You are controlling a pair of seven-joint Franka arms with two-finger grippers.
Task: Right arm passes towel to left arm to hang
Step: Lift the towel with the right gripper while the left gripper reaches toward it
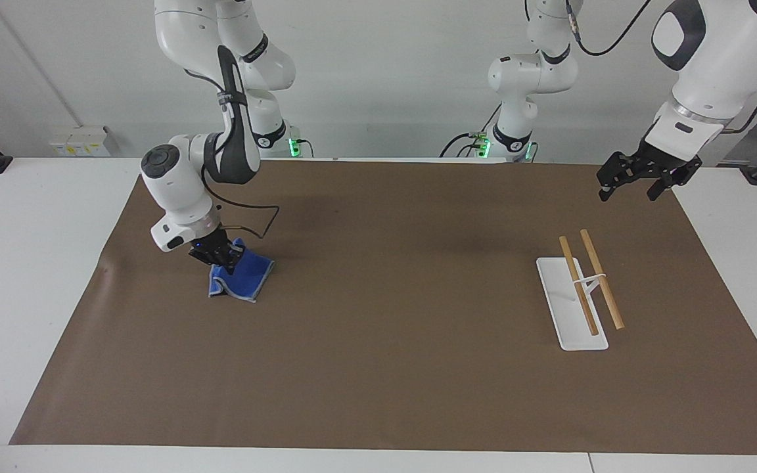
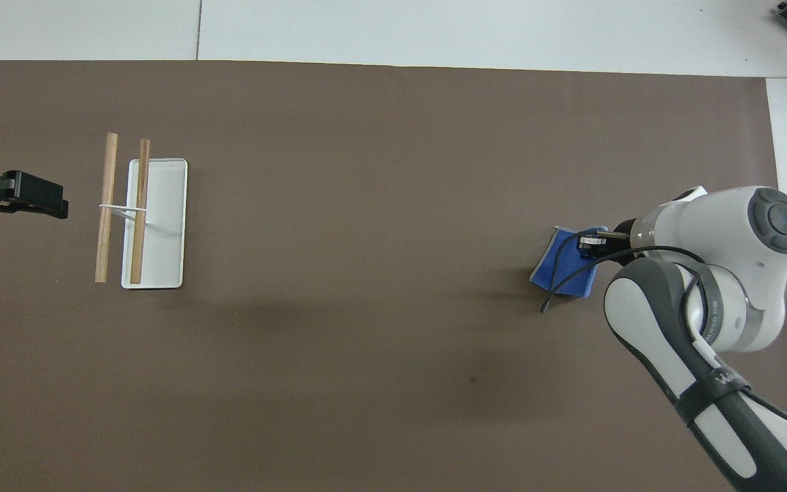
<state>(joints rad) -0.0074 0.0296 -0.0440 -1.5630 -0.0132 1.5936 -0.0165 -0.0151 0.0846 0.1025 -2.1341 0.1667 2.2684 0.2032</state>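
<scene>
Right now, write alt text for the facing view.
The right gripper is shut on the towel, lifting it off the brown mat. The left gripper waits open above the mat near the rack.

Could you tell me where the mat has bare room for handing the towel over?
The widest bare stretch lies between the towel, pinched by the right gripper, and the rack. The mat's strip farthest from the robots is also bare. It is tightest around the rack, with the left gripper hanging open nearby.
</scene>
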